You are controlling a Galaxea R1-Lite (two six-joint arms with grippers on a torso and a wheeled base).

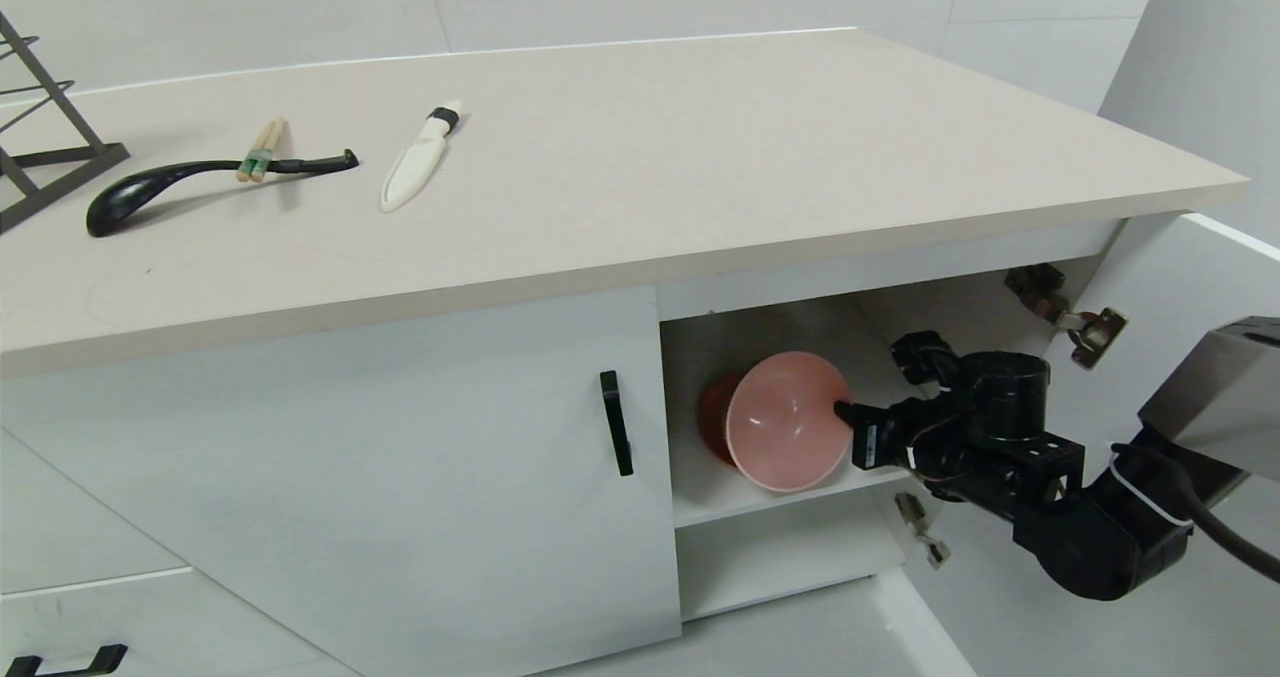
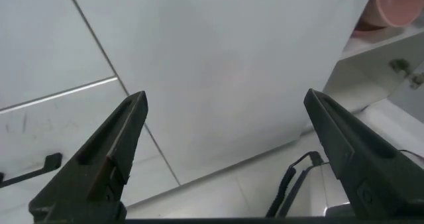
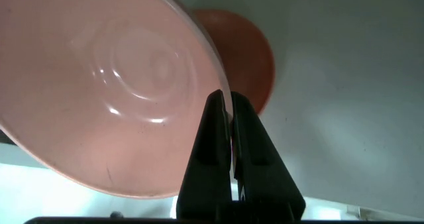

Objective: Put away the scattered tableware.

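**Pink bowl held on edge at the cupboard shelf**

I have the right gripper (image 1: 845, 417) pinched shut on the rim of the pink bowl (image 1: 785, 422), one finger inside and one outside; that rim hold tips the bowl on edge, mouth facing out of the cupboard, which I judge helps it pass the opening. The bowl is low over the upper shelf (image 1: 720, 492), just in front of an orange bowl (image 3: 255, 58) deeper in; I cannot tell whether it rests on the shelf yet. The left gripper (image 2: 225, 98) hangs wide open and empty, facing the closed cabinet door (image 2: 218, 52), out of the way. On the surface (image 1: 700, 157) above lie a black ladle (image 1: 150, 182), chopsticks (image 1: 262, 149) across its handle, and a sheathed knife (image 1: 420, 157); I judge those come next.
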